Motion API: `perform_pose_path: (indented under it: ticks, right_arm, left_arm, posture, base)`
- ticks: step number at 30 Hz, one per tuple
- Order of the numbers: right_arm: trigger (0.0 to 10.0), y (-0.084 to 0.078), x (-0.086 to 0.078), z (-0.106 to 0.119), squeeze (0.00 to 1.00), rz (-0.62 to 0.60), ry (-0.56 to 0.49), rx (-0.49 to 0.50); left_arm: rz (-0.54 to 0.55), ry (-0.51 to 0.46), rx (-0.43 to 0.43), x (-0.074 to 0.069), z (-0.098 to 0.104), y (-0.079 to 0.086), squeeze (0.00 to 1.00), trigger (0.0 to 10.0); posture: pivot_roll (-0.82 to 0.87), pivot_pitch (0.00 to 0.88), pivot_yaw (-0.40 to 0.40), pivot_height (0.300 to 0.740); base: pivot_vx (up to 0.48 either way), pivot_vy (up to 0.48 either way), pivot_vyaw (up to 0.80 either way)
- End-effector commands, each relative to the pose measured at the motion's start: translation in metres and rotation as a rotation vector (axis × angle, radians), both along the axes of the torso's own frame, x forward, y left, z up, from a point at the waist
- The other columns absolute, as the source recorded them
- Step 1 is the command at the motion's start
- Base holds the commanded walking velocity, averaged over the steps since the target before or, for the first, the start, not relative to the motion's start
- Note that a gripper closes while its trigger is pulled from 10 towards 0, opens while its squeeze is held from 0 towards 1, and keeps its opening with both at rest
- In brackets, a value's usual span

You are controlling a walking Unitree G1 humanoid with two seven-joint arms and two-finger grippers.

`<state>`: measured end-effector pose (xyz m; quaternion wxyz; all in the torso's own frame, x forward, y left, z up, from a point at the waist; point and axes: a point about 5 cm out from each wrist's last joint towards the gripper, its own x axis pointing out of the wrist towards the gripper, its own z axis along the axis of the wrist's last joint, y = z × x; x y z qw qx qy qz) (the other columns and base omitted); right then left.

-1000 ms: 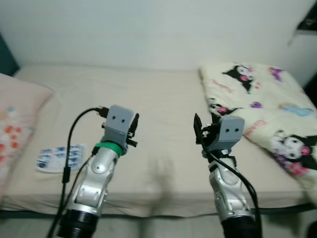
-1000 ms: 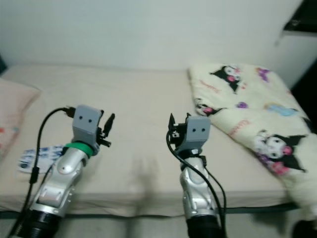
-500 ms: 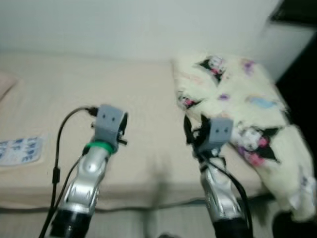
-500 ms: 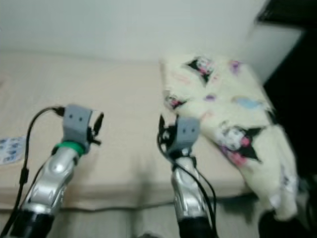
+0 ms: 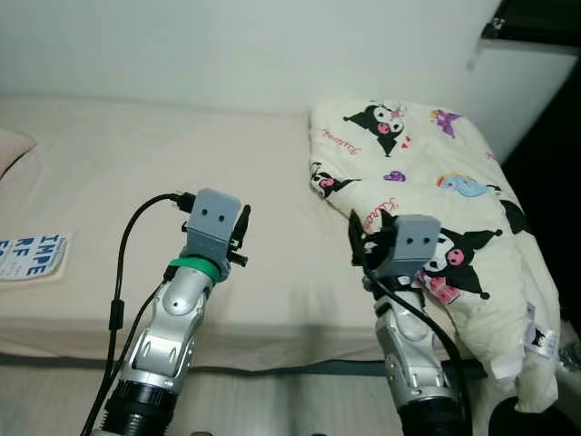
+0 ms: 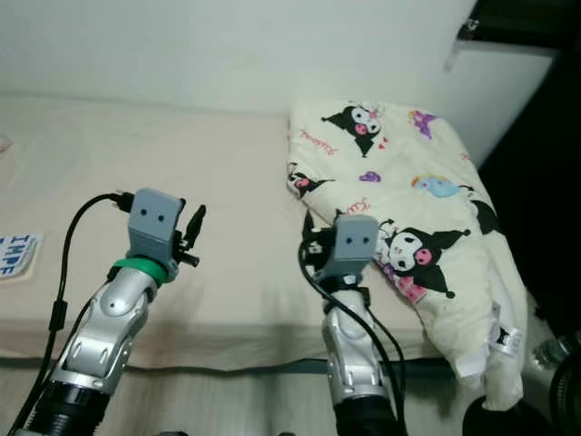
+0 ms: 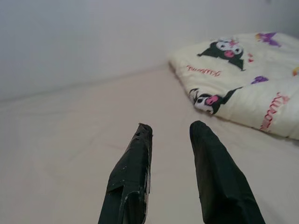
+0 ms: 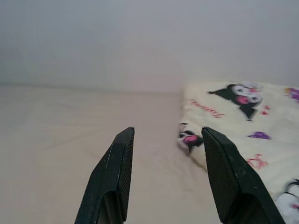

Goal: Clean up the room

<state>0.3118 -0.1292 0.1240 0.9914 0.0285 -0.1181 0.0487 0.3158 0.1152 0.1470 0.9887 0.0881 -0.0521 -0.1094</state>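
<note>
A cream blanket (image 5: 427, 200) printed with black cartoon characters lies folded on the right part of the bed (image 5: 136, 163), its near end hanging over the bed's front edge. A white and blue packet (image 5: 32, 255) lies flat at the bed's left. My left gripper (image 7: 171, 127) is raised over the front of the mattress, open and holding nothing. My right gripper (image 8: 168, 131) hovers just left of the blanket's near part, also open and holding nothing. Both point toward the wall.
A pale pink pillow corner (image 5: 11, 150) shows at the far left. A white wall (image 5: 227, 45) backs the bed. A dark shelf (image 5: 540, 27) and dark space stand to the right. A black object (image 5: 536, 420) sits on the floor at the lower right.
The camera has swung to the right, so the blanket sits nearer the middle and the pillow has slid almost out of view. Both arms keep the same raised pose.
</note>
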Motion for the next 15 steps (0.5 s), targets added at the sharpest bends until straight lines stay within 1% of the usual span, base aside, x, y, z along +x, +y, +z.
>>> perform_pose_path:
  ticks: [1, 7, 11, 15]
  right_arm:
    - [10.0, -0.0019, -0.0018, -0.0039, 0.0, -0.007, 0.014, 0.006]
    - [10.0, -0.0016, -0.0018, -0.0041, 0.0, -0.006, 0.014, 0.006]
    - [10.0, -0.0015, -0.0017, -0.0043, 0.0, -0.007, 0.014, 0.006]
    - [10.0, -0.0014, -0.0018, -0.0043, 0.0, -0.007, 0.014, 0.006]
  left_arm:
    - [-0.004, 0.022, 0.008, -0.0009, -0.0045, 0.0002, 0.0, 10.0]
    - [-0.004, 0.023, 0.008, -0.0008, -0.0044, 0.0003, 0.0, 10.0]
    - [-0.003, 0.024, 0.011, -0.0004, -0.0045, 0.0005, 0.0, 10.0]
    - [-0.002, 0.024, 0.014, -0.0003, -0.0044, 0.0008, 0.0, 10.0]
  posture:
    - [0.02, 0.018, 0.013, 0.733]
    - [0.02, 0.017, 0.015, 0.733]
    - [0.02, 0.016, 0.016, 0.733]
    - [0.02, 0.015, 0.018, 0.733]
  base:
    - [0.0, -0.33, 0.0]
    - [0.0, -0.341, 0.0]
    - [0.0, -0.195, 0.0]
    - [0.0, -0.365, 0.0]
